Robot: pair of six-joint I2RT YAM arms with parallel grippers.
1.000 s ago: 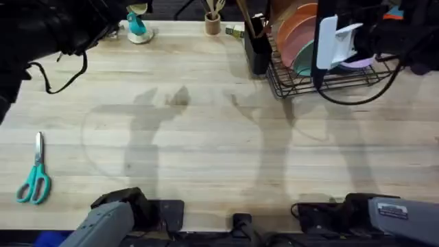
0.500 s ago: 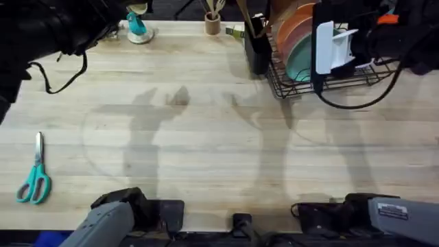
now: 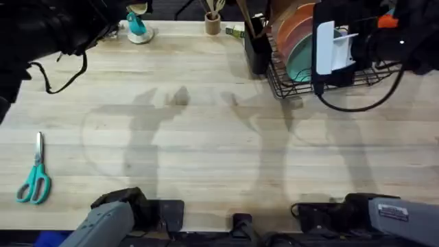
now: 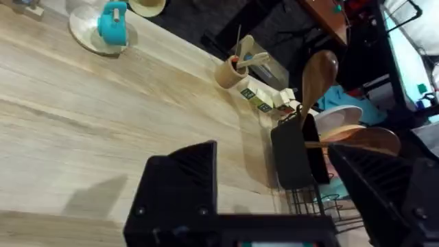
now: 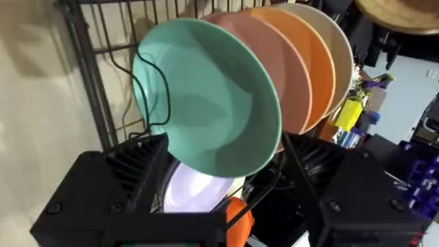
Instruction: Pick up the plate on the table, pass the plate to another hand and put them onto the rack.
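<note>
Over the far right of the tabletop (image 3: 206, 137), my right jaws (image 5: 212, 199) hang at the black wire rack (image 3: 281, 86), spread wide on either side of the teal plate (image 5: 206, 103). It stands on edge in a slot, in front of the pink and orange plates (image 5: 302, 75); I cannot tell whether I touch it. My left jaws (image 4: 274, 206) are spread and empty, at the far left. Placement looks nearly done; next I should back straight out without nudging the rim.
</note>
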